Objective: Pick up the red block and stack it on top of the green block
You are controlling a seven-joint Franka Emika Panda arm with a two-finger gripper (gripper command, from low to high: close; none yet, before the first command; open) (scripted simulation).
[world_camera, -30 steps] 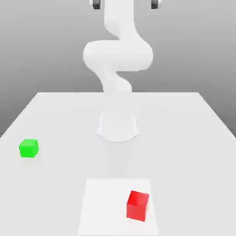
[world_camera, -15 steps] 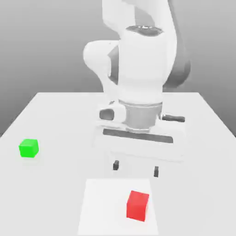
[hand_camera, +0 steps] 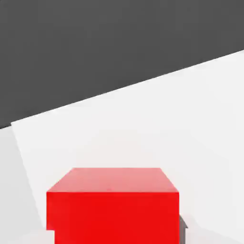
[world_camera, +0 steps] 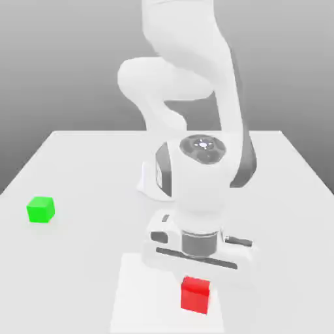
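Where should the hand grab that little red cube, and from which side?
From straight above, pinching two opposite flat side faces of the red block. It sits flat on the table with open space around it, and the green block is far off.

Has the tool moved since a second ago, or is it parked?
Yes. The tool has come down from the top of the exterior view to the red block on the table; the green block is untouched.

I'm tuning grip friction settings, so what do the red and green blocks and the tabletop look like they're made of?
Red block: flat, matte, uniform colour without gloss or grain; perhaps painted wood or plastic. Green block: same matte, plain look. Table: smooth pale grey-white, no texture. As renders, true material stays open.
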